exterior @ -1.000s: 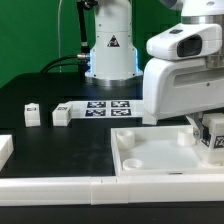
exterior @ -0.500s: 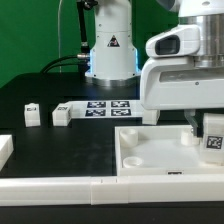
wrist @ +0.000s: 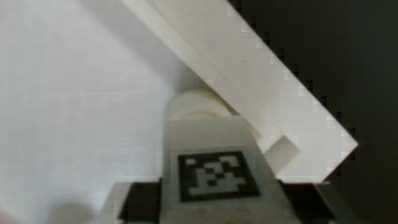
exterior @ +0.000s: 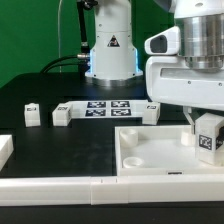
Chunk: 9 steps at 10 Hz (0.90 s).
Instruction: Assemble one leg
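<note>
My gripper (exterior: pixel 204 126) is shut on a leg (exterior: pixel 209 136), a small white post with a black-and-white tag on its side. It holds the leg at the exterior view's right, over the near right corner of the large white panel (exterior: pixel 150 152). In the wrist view the leg (wrist: pixel 214 140) points down toward the panel's surface (wrist: pixel 71 90), beside its raised rim (wrist: pixel 240 70). The gripper's (wrist: pixel 215 198) dark fingers (wrist: pixel 135 202) clamp both sides of the leg. Whether the leg's lower end touches the panel is hidden.
Three more small white posts stand on the black table: two at the left (exterior: pixel 32 114) (exterior: pixel 62 115) and one behind the panel (exterior: pixel 150 110). The marker board (exterior: pixel 108 107) lies between them. Long white border strips (exterior: pixel 60 186) run along the front, and a white block (exterior: pixel 5 150) sits at the far left.
The gripper has turned nearly in place with the leg still held, so more of the leg and its tag shows.
</note>
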Motion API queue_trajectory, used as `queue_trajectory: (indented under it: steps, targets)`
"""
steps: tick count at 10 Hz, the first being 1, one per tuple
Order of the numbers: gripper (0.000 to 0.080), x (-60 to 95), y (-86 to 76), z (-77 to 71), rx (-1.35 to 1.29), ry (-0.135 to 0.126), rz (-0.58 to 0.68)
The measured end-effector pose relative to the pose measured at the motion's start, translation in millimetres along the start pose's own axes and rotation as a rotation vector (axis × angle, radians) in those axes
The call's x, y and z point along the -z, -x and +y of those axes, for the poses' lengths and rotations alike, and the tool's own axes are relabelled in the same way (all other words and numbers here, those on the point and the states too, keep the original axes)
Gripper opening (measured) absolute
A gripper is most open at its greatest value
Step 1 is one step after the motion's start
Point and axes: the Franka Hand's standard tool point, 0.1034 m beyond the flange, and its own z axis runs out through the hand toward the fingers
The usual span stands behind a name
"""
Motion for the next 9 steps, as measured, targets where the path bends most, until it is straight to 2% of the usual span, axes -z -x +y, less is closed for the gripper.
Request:
queue_trajectory:
  steps: [2, 4, 5, 6, 7, 9]
  targets:
    - [0.0294, 0.0, -0.7, 0.4, -0.15, -0.005, -0.004]
    - [0.0294, -0.1, -0.6, 0.4, -0.067, -0.005, -0.004]
    - [0.0388, 0.0, -0.5, 0.3, -0.02, -0.005, -0.004]
    - [0.0527, 0.3, -0.4, 0.0, 0.1, -0.006, -0.003]
    - [0.0613, 0.7, -0.2, -0.7, 0.215, -0.007, -0.003]
    - [0.0642, 1.2, 1.5, -1.6, 0.464, -0.006, -0.004]
